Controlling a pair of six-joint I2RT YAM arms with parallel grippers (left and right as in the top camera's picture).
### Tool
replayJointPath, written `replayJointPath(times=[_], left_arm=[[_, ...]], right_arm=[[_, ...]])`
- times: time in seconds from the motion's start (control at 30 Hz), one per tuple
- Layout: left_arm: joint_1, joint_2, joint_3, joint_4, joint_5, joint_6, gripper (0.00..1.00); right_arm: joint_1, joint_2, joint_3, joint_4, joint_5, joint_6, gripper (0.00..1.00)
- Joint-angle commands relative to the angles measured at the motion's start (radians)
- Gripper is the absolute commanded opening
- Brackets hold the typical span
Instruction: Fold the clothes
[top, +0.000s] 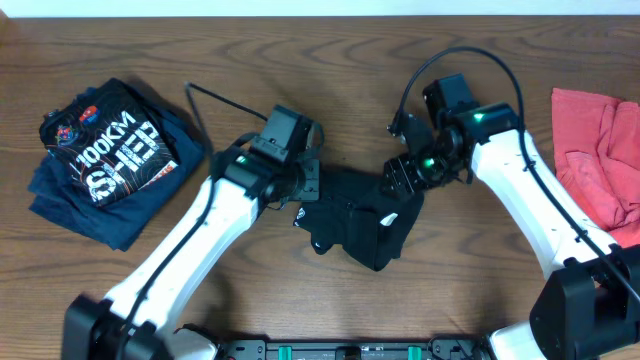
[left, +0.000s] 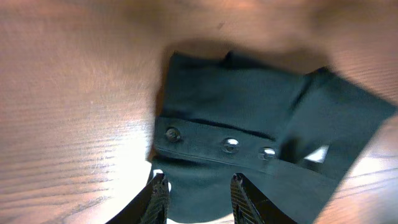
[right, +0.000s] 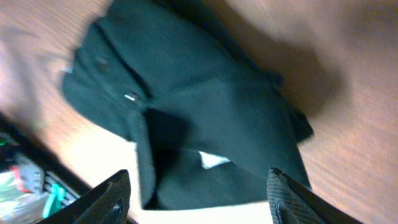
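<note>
A black garment (top: 357, 222) lies bunched and partly folded on the wooden table (top: 300, 60) between both arms. In the left wrist view the black garment (left: 249, 106) shows a placket with three metal snaps. My left gripper (top: 310, 186) hovers at its left edge, open (left: 198, 182), with cloth below the fingers and nothing pinched. My right gripper (top: 398, 180) hangs over its right edge, wide open (right: 198, 177) above the black garment (right: 199, 106), where a small white tag (right: 214, 160) shows. A navy "100KM" shirt (top: 105, 160) lies folded at the far left. A salmon-red garment (top: 600, 150) lies at the right edge.
A thin black cable (top: 200, 105) attached to my left arm loops in the air above it. The robot base rail (top: 350, 350) sits along the front edge.
</note>
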Motion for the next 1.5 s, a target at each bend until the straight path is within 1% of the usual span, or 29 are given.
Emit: replayJointPath(times=[0.0, 0.13, 0.37, 0.47, 0.57, 0.63, 0.67, 0.73, 0.77, 0.8, 0.83, 1.0, 1.1, 1.13, 1.17, 1.2, 1.23, 1.27, 1.33, 1.4, 1.47], left_arm=[[0.002, 0.06, -0.004, -0.009, 0.014, 0.02, 0.35], [0.002, 0.093, -0.004, -0.009, 0.029, 0.02, 0.35], [0.002, 0.096, -0.004, -0.009, 0.029, 0.02, 0.35], [0.002, 0.096, -0.004, -0.01, 0.029, 0.02, 0.35], [0.002, 0.096, -0.004, -0.009, 0.029, 0.02, 0.35], [0.002, 0.096, -0.004, -0.01, 0.029, 0.02, 0.35], [0.002, 0.096, -0.004, -0.01, 0.029, 0.02, 0.35], [0.002, 0.096, -0.004, -0.01, 0.029, 0.02, 0.35], [0.002, 0.096, -0.004, -0.01, 0.029, 0.02, 0.35], [0.002, 0.096, -0.004, -0.01, 0.029, 0.02, 0.35], [0.002, 0.096, -0.004, -0.01, 0.029, 0.02, 0.35], [0.002, 0.096, -0.004, -0.01, 0.029, 0.02, 0.36], [0.002, 0.096, -0.004, -0.01, 0.029, 0.02, 0.36], [0.002, 0.096, -0.004, -0.01, 0.029, 0.02, 0.36], [0.002, 0.096, -0.004, -0.01, 0.029, 0.02, 0.36], [0.002, 0.096, -0.004, -0.009, 0.029, 0.02, 0.36], [0.002, 0.096, -0.004, -0.009, 0.029, 0.02, 0.36], [0.002, 0.096, -0.004, -0.009, 0.029, 0.02, 0.36], [0.002, 0.096, -0.004, -0.009, 0.029, 0.02, 0.36], [0.002, 0.096, -0.004, -0.008, 0.029, 0.02, 0.36], [0.002, 0.096, -0.004, -0.001, 0.028, 0.021, 0.36]], right_arm=[[0.002, 0.009, -0.062, 0.002, 0.139, 0.092, 0.68], [0.0, 0.009, -0.108, 0.029, 0.185, 0.105, 0.68], [0.0, 0.009, -0.144, 0.089, 0.191, 0.108, 0.69], [0.0, 0.009, -0.17, 0.139, 0.188, 0.111, 0.71], [0.0, 0.009, -0.203, 0.194, 0.172, 0.124, 0.67], [0.0, 0.009, -0.219, 0.223, 0.159, 0.124, 0.57], [0.0, 0.009, -0.226, 0.235, 0.16, 0.125, 0.42], [-0.002, 0.009, -0.227, 0.251, 0.163, 0.122, 0.16], [-0.005, 0.008, -0.224, 0.269, 0.172, 0.119, 0.08], [-0.011, 0.006, -0.217, 0.283, 0.188, 0.119, 0.02], [-0.021, 0.006, -0.203, 0.3, 0.211, 0.119, 0.01], [-0.074, 0.007, -0.148, 0.378, 0.329, 0.119, 0.01], [-0.09, 0.011, -0.151, 0.375, 0.362, 0.118, 0.01], [-0.09, 0.012, -0.154, 0.367, 0.361, 0.118, 0.04], [-0.09, 0.014, -0.155, 0.359, 0.362, 0.117, 0.14], [-0.086, 0.014, -0.155, 0.348, 0.36, 0.101, 0.29], [-0.082, 0.014, -0.155, 0.337, 0.359, 0.086, 0.41], [-0.078, 0.014, -0.155, 0.326, 0.359, 0.07, 0.46], [-0.077, 0.01, -0.151, 0.299, 0.362, 0.062, 0.49], [-0.082, -0.002, -0.137, 0.258, 0.35, 0.069, 0.5], [-0.084, -0.023, -0.117, 0.214, 0.264, 0.065, 0.49]])
